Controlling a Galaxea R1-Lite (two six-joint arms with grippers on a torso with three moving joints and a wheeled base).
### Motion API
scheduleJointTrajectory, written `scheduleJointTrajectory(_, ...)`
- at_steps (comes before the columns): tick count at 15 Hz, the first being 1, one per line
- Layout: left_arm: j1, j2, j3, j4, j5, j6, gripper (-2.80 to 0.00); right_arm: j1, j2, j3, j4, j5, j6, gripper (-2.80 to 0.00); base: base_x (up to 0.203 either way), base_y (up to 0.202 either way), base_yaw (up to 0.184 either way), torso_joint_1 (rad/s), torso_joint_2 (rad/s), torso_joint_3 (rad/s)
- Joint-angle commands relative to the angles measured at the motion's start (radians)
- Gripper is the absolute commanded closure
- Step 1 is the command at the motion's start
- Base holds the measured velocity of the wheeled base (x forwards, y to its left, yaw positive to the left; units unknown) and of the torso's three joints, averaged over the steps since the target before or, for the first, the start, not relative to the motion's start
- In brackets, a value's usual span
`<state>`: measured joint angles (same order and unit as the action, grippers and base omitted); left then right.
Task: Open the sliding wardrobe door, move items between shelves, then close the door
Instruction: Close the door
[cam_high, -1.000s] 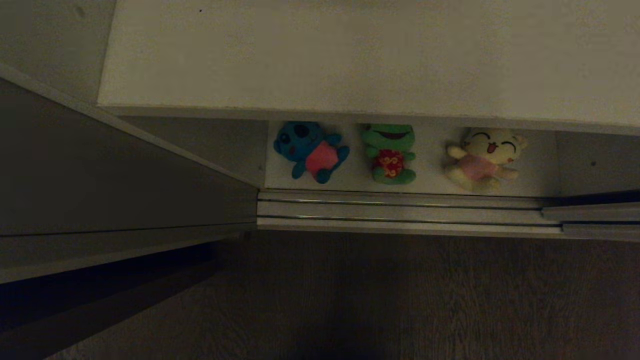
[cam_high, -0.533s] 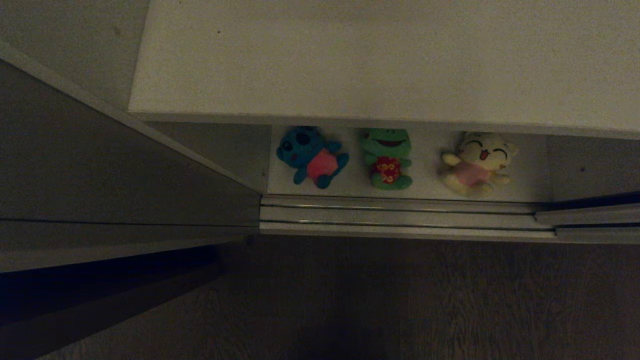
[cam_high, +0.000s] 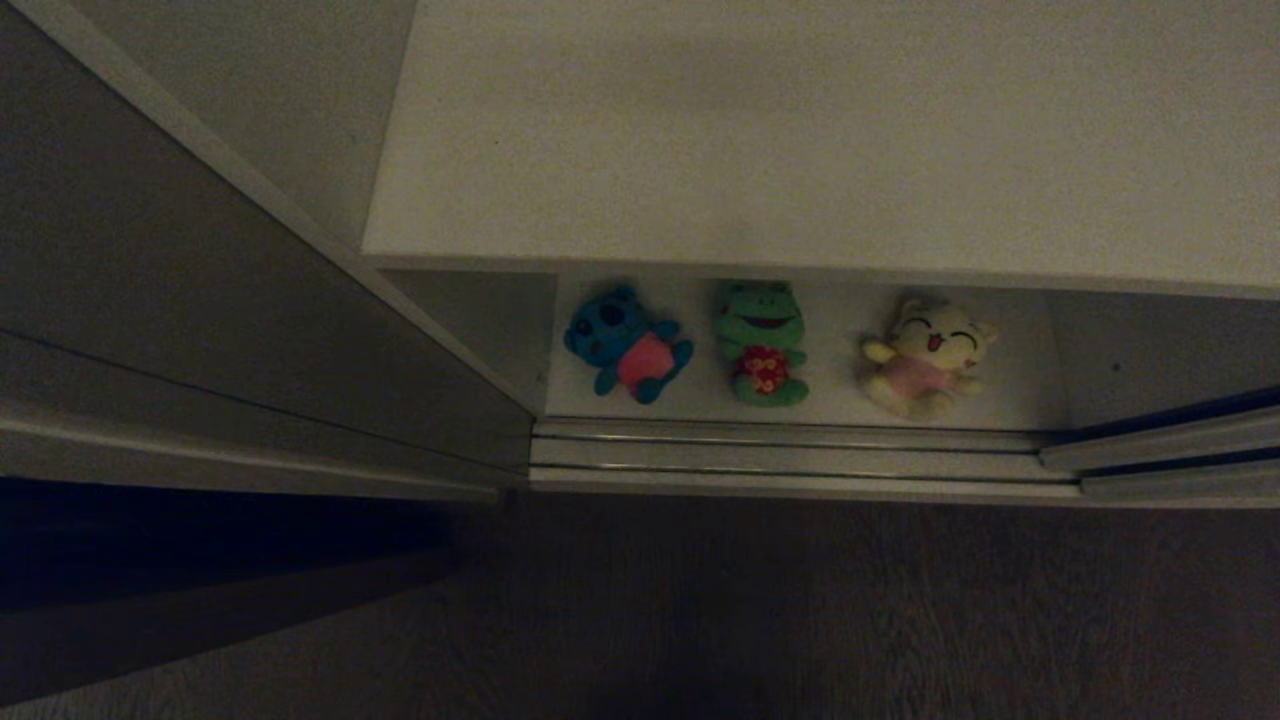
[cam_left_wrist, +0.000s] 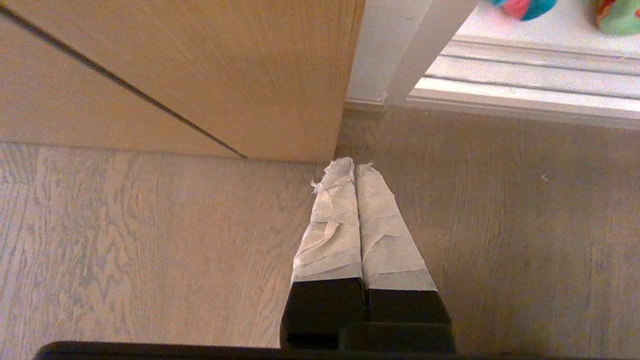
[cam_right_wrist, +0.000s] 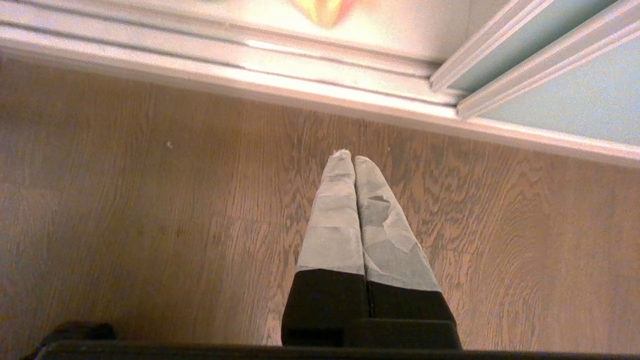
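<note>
The wardrobe stands open in the head view. On the lower shelf (cam_high: 835, 400) lie three items in a row: a blue plush toy (cam_high: 625, 345), a green frog (cam_high: 762, 343) and a yellow toy (cam_high: 925, 355). The upper shelf (cam_high: 800, 130) juts out above them and is bare as far as it shows. The sliding wardrobe door (cam_right_wrist: 575, 95), pale grey-green, is pushed to the right. My left gripper (cam_left_wrist: 354, 165) hangs shut and empty over the wood floor, short of the blue toy (cam_left_wrist: 522, 6). My right gripper (cam_right_wrist: 353, 159) hangs shut and empty, short of the yellow toy (cam_right_wrist: 325, 9). Neither arm shows in the head view.
Silver floor rails (cam_high: 800, 460) run along the wardrobe's front edge. A wooden side panel (cam_left_wrist: 200, 75) stands at the left, close to my left gripper's tips. Wood floor (cam_high: 800, 620) lies in front of the wardrobe.
The head view has shifted: the camera has moved, so the toys look smaller and lower and more of the upper shelf shows. The toys keep their places.
</note>
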<state>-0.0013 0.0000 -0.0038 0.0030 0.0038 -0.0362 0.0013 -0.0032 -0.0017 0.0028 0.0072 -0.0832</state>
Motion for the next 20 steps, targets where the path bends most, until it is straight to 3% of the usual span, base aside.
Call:
scheduleJointTrajectory(1,0.0,0.0,-0.002,0.002,0.001,-0.001,0.0,0.0,0.002,0.002,0.0,0.0,-0.001,0.0,0.0,0.0,0.0,0.002,0.01,0.203)
scheduleJointTrajectory(20,0.0,0.0,-0.002,0.002,0.001,-0.002,0.0,0.0,0.002,0.002,0.0,0.0,-0.001,0.0,0.0,0.0,0.0,0.001,0.0,0.202)
